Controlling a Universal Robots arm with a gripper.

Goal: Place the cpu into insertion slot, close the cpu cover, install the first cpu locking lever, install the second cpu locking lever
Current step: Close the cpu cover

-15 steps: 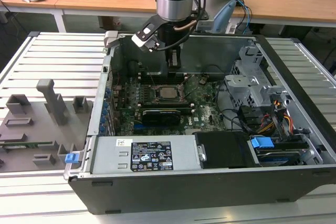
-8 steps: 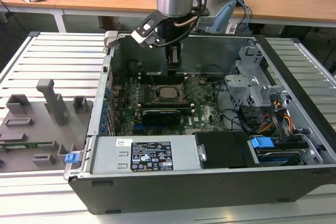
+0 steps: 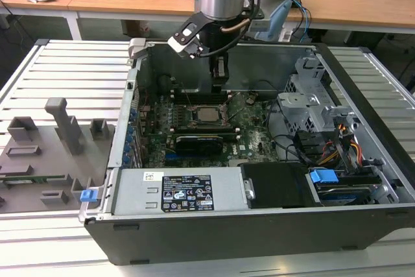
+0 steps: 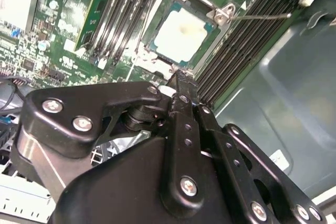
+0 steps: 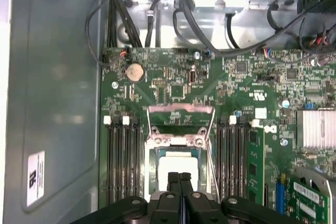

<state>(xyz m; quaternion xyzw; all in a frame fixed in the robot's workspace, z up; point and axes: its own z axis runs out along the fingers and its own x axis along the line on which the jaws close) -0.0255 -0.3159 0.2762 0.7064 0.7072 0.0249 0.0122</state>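
- Claw (image 3: 219, 89) down inside the open computer case (image 3: 259, 238), just behind the insertion slot (image 3: 194, 117) in the exterior view. Fingers pressed together tip to tip. Grips nothing. In the first wrist view, hovers with the closed tips over one edge of the cpu (image 5: 178, 167).
- At the exterior view's left: grey fixture block (image 3: 39, 154) with upright posts, flat on the slatted worktop (image 3: 71, 63). Blue clip (image 3: 89, 194) near the case's front corner.
- Along the case's front wall: power supply (image 3: 181, 189), label side up.
- Behind that: black graphics card (image 3: 204, 142) across the green motherboard (image 3: 253, 134), between the power supply and the socket.
- Seated in the insertion slot: the cpu, pale metal face up and uncovered, ringed by the slot's silver rim. Memory slots (image 5: 123, 161) in rows on two opposite sides of it.
- In the first wrist view: cpu cover (image 5: 181, 109) swung up and open, hinged at one edge of the slot, well clear of the chip.
- In the second wrist view: thin locking lever (image 4: 262, 16) sticking out from a corner of the socket, free and unlatched, across the memory slots.
- Toward the exterior view's right: silver drive cage (image 3: 311, 105), bundled cables (image 3: 347, 150), and a blue tab (image 3: 322, 176) on the bay by the front wall.
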